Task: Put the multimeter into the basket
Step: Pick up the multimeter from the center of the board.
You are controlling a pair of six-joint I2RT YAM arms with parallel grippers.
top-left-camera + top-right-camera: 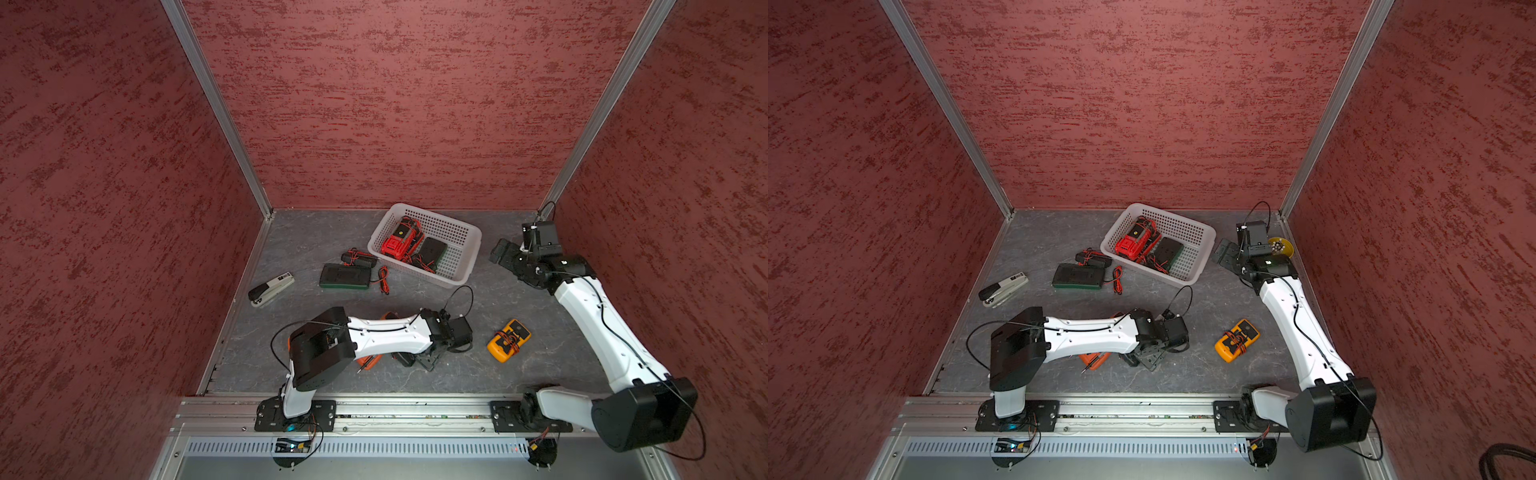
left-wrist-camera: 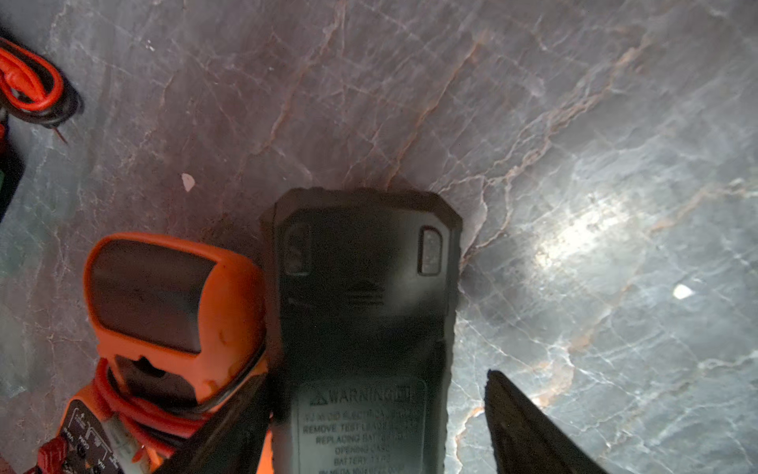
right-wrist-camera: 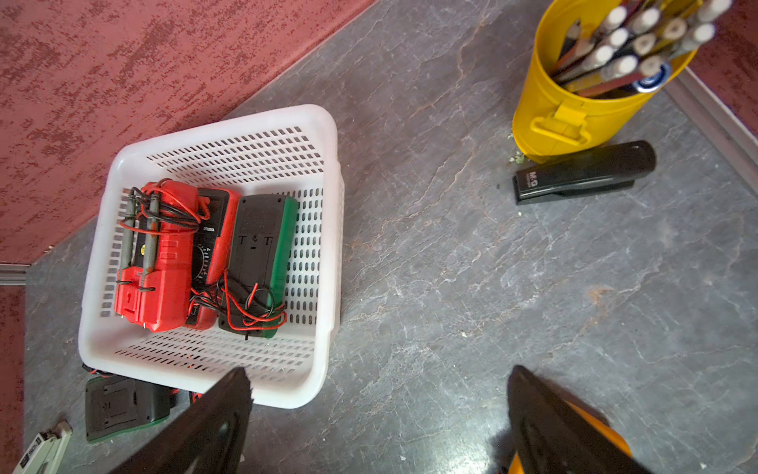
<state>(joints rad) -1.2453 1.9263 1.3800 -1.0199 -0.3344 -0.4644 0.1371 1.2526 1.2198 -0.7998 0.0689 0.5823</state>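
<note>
L gripper (image 2: 375,375), the arm farther from the basket, had jaws spread astride black multimeter (image 2: 365,307) lengthwise; basket (image 1: 446,226) lay at its 12 o'clock

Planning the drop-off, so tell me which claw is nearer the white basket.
Right. The right claw hangs open just off the basket, by its corner. The left claw is well away, near the front of the table, straddling a black multimeter.

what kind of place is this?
Probably an enclosed robot test cell: red panel walls on aluminium framing, two arms bolted to a front rail, multimeters and a white basket laid out as props.
</note>
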